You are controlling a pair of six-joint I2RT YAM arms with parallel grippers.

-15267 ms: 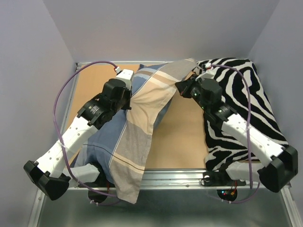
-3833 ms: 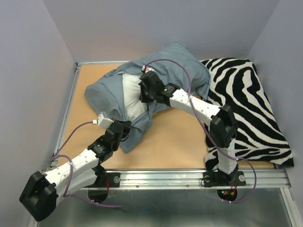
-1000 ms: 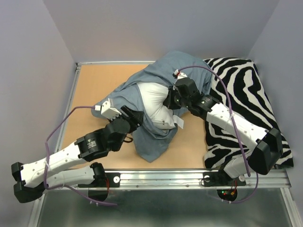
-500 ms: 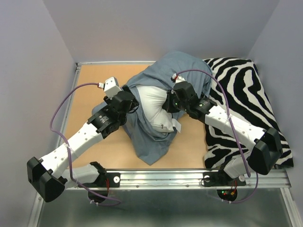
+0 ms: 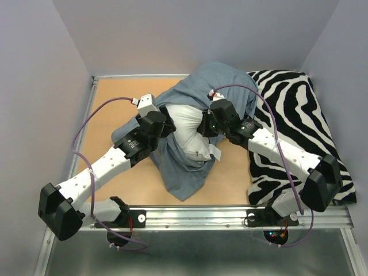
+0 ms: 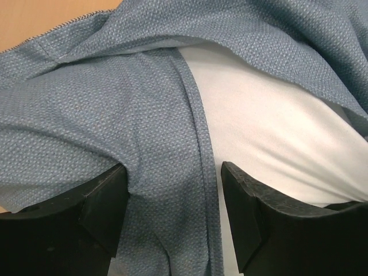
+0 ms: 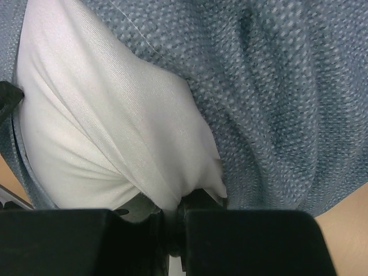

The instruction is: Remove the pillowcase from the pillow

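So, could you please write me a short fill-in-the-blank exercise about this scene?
1. The right gripper is ___ on the plump white pillow.
2. The left gripper holds its jaws ___ astride the hem of the dusty blue fabric pillowcase.
3. The black-and-white ___-print cushion lies right of the pillow.
Missing words: shut; open; zebra.

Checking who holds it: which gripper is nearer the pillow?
Right. The right gripper is shut on the pillow; the left gripper is open over the pillowcase hem, just beside the pillow.
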